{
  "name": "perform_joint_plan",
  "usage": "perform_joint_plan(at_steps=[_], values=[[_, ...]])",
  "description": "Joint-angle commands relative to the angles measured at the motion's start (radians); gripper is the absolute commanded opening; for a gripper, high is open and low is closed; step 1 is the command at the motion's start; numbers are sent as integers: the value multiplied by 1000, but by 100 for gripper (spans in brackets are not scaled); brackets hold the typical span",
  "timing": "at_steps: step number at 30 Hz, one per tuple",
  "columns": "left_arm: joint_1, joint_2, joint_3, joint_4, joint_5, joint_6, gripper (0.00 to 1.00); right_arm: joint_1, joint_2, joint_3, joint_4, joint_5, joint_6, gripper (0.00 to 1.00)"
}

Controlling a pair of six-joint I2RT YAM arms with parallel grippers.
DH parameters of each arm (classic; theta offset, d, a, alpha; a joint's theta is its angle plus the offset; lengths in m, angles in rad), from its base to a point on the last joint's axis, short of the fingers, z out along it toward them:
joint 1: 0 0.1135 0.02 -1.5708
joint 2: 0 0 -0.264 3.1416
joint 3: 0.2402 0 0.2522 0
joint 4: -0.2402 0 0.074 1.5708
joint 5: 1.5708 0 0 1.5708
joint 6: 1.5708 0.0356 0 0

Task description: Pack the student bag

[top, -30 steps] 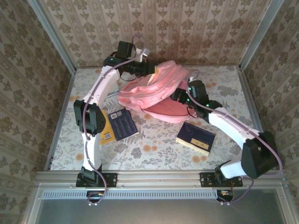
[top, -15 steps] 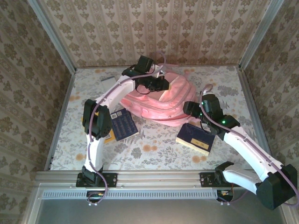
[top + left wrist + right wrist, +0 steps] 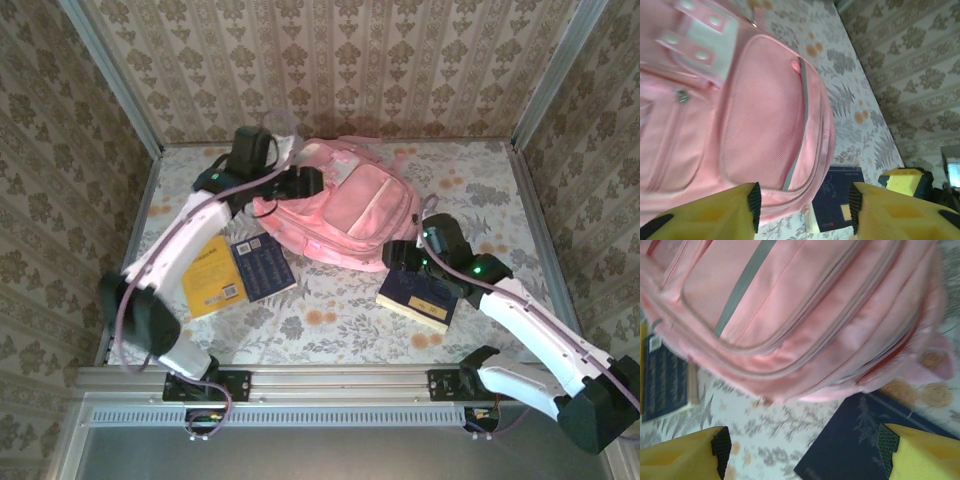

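We look down on a table [image 3: 330,325] under a pale floral cloth, closed in by walls [image 3: 400,60] of patterned wallpaper. The bag [image 3: 345,205] lies flat at the far middle of the table, its zipped front pockets facing up and a whitish patch near its top.

Our left gripper [image 3: 303,184] sits at the bag's left edge. In the left wrist view its yellow fingers [image 3: 710,215] stand apart with nothing between them, so the jaws are open, and the pink fabric spreads out beyond them. We cannot tell whether a finger touches the bag.

Our right gripper [image 3: 396,256] hangs at the bag's near right corner, over the far end of a navy book [image 3: 420,297]. Its fingers [image 3: 680,455] are spread wide and hold nothing. Between them we see floral cloth and a corner of that book, and the bag's lower edge overlaps the book's far end.

To the bag's near left lies a blue book [image 3: 262,267], just beside the bag's edge, with a yellow book [image 3: 210,282] touching its left side, partly under our left arm
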Motion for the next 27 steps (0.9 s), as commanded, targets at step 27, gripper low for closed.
perform_joint_plan(at_steps=[27], values=[[558, -385, -939, 228, -70, -361, 66, 352, 1124, 735, 113, -166, 220, 81]])
